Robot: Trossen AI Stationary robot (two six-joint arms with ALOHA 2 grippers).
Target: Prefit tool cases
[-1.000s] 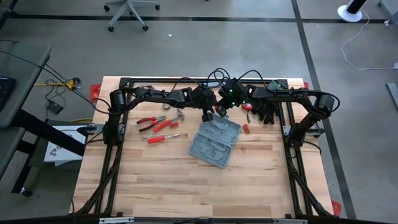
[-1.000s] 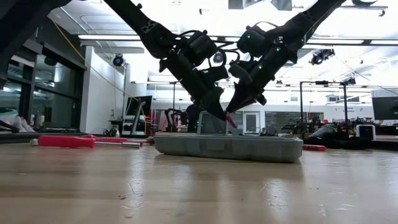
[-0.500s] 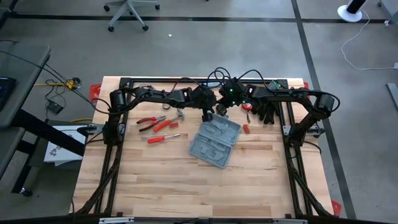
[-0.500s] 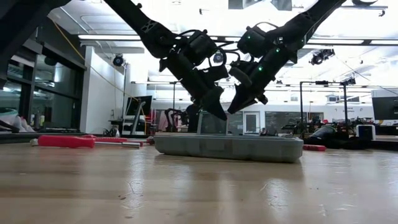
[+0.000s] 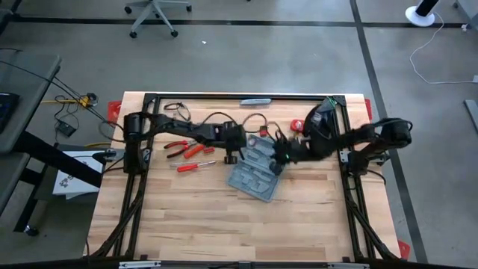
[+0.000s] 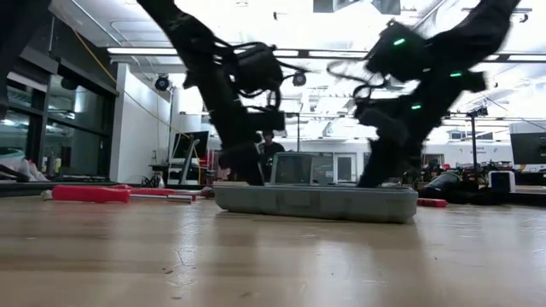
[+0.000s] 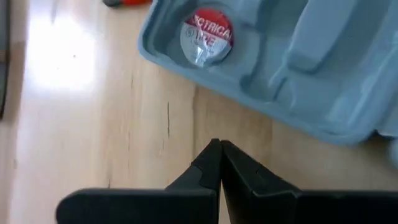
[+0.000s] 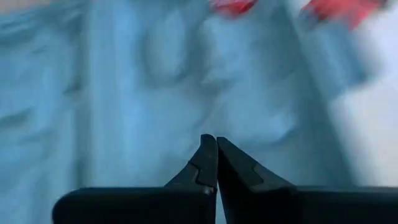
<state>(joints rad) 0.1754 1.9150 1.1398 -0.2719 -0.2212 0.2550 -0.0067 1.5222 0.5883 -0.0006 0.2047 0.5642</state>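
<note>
Both tools (image 7: 219,144) (image 8: 216,140) pinched closed, angled low beside the case (image 5: 258,171)

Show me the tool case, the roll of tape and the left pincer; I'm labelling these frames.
tool case (image 5: 256,174): high view, on its moulded inside.
roll of tape (image 7: 207,36): left wrist view, on its red label.
left pincer (image 7: 219,149): left wrist view, between its shut tips.
</note>
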